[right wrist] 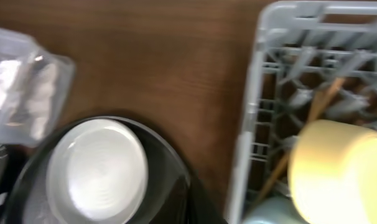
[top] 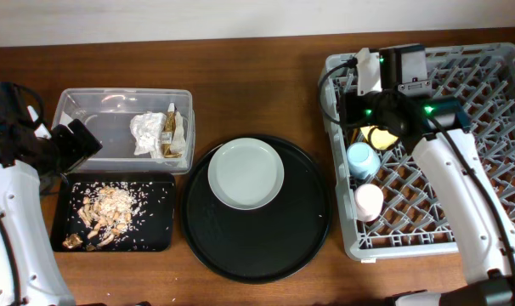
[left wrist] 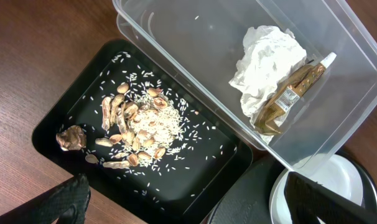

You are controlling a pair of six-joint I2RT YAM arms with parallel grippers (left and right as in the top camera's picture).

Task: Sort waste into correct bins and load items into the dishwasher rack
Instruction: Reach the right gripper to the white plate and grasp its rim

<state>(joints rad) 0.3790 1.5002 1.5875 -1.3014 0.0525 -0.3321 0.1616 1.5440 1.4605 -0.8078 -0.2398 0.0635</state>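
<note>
No writing is reading clearly anywhere: the gold-brown wrapper (left wrist: 288, 99) is showing a small pale patch, but any print on it is too small to make out.

The left gripper (top: 73, 146) is hanging at 9 o'clock of the table (top: 257, 76), its jaws standing wide apart and gripping nothing. In the left wrist view its dark fingers (left wrist: 67, 202) are showing at the bottom edge, apart from everything below.

The right gripper (top: 385, 119) is hovering over the 10 o'clock corner of the dishwasher rack (top: 410, 248) with its jaws closed. Its own view is blurring and showing only the fingertips at the bottom edge, so I cannot tell whether they are pinching or touching anything.

The wrapper is lying in the clear box (top: 104, 106), touching the crumpled napkin (top: 145, 133) at the napkin's 3 o'clock. At 6 o'clock of the box, the shallow black tray (top: 155, 240) is holding the food scraps (top: 104, 211). The pale plate (top: 246, 173) is resting toward 11 o'clock on the round black tray (top: 257, 252).

Inside the rack, the yellow bowl (right wrist: 338, 171) is sitting under the right gripper. The blue cup (top: 362, 158) is at the bowl's 6 o'clock, with the pink cup (top: 368, 201) farther along that line. The chopsticks (right wrist: 319, 109) are leaning at 9 o'clock of the bowl.
</note>
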